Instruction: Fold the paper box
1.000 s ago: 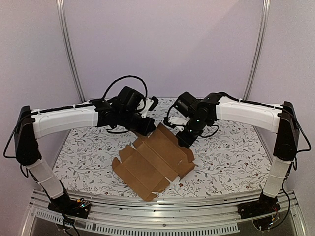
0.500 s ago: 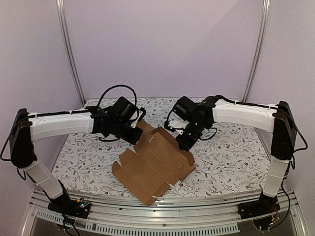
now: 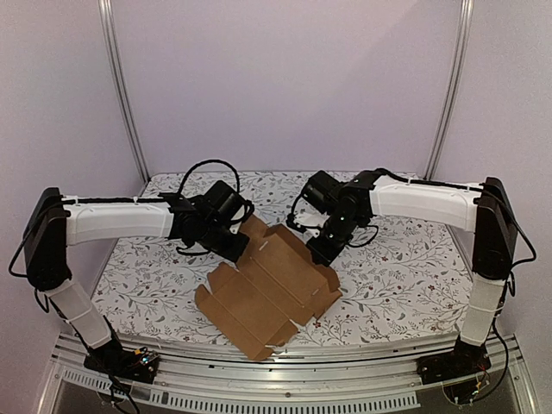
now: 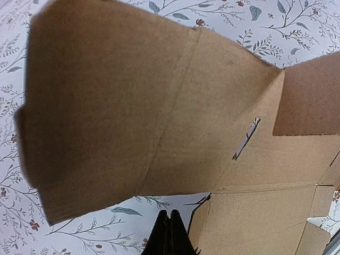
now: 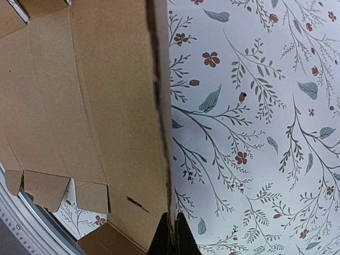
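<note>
One paper box, mostly flat, mid table. Two arms: left end effector pressed together beside a raised flap; right end effector pinching the box's upright edge.

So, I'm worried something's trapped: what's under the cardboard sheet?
Only the flowered tablecloth shows, around the cardboard sheet and through a notch at its near edge. Whatever lies beneath the main panels is covered, so I can't tell.
</note>
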Robot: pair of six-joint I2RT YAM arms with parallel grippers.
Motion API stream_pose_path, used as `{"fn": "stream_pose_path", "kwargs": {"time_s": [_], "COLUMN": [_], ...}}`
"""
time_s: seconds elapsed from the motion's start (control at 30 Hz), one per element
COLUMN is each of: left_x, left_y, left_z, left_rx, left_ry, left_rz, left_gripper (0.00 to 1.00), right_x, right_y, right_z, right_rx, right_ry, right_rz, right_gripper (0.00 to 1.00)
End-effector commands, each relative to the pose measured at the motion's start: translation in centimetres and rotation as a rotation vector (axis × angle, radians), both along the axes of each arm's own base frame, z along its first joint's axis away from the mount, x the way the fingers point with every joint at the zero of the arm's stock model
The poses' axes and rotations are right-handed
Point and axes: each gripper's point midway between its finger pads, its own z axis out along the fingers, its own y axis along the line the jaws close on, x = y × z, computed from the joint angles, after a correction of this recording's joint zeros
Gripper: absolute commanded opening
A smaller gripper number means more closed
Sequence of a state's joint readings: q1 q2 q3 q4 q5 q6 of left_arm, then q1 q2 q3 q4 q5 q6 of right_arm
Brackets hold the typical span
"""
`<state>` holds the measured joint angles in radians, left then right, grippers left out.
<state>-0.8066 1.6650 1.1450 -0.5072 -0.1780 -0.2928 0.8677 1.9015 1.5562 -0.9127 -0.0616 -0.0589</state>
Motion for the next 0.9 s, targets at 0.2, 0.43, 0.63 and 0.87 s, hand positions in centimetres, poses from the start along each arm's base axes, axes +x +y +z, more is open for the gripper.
{"fn": "stream_pose_path", "kwargs": {"time_s": [0.2,0.43,0.63,0.87], "left_x": [-1.4,-3.2,-4.5,-5.3], "left_y": [-0.4,-2.5,-3.3,-3.0], "left_z": [-0.9,-1.6,-5.5,-7.6], "left_rx": [-0.027,-0.071,-0.026,0.025], "left_ry": [0.077,0.133,0.188,0.200], "left_rz": [-0.034,-0.097,-0.110,-0.106], "left_gripper": [0.00,0.00,0.00,0.00], "right_x": [0.4,0.7,0.5,0.2], "right_y": [0.3,0.5,0.6,0.3], "right_z": [-1.0,-1.0,-1.1,-1.4], "right_rx": [0.000,0.002,0.006,-0.003], "right_ry": [0.011,0.012,0.016,0.019], "right_rz": [-0.025,-0.041,-0.043,-0.048], "right_gripper": [0.00,0.00,0.00,0.00]}}
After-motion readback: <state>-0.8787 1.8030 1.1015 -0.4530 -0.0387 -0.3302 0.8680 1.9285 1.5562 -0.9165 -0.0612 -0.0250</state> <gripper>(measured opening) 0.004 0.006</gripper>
